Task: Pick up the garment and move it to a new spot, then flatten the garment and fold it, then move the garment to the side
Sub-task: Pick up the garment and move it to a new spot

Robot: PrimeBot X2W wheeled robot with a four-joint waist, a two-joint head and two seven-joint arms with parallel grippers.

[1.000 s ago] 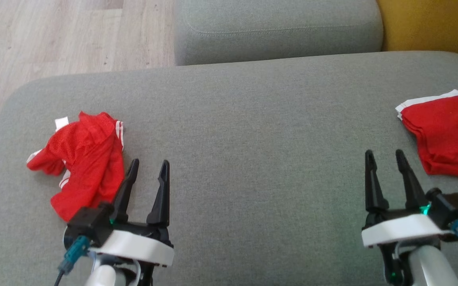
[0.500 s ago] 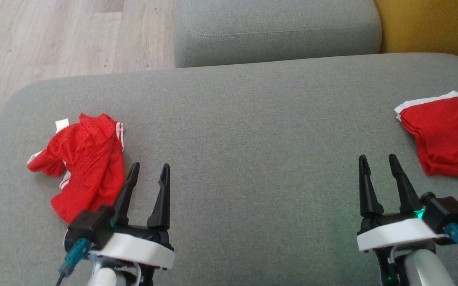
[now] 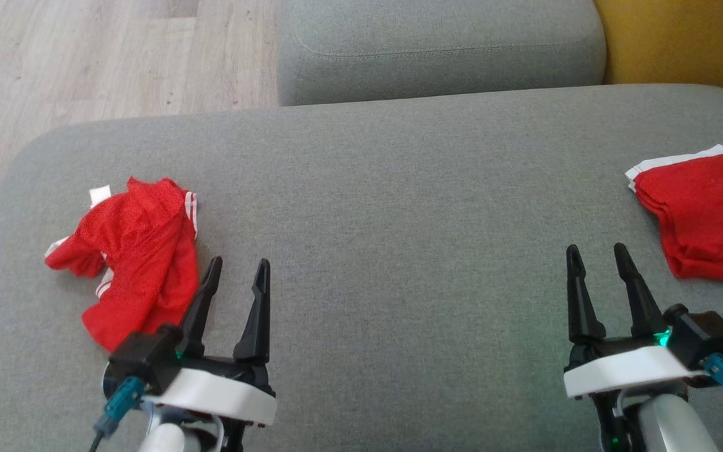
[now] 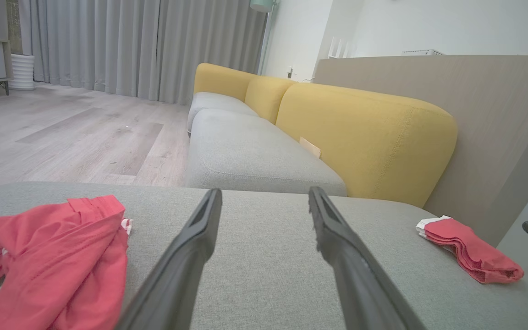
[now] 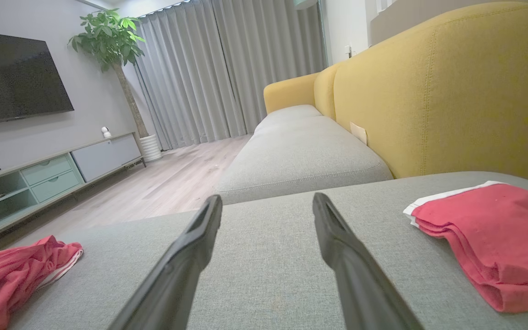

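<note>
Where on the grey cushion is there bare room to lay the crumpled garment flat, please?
The middle of the grey cushion is bare, between the crumpled garment and left gripper on the left and the folded garment and right gripper on the right. Both ends are crowded.

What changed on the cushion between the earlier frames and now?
The right gripper drew back slightly toward the robot and a touch leftward, away from the folded garment. Nothing was taken or let go. The left gripper, the crumpled garment and both open jaws stayed as they were.
</note>
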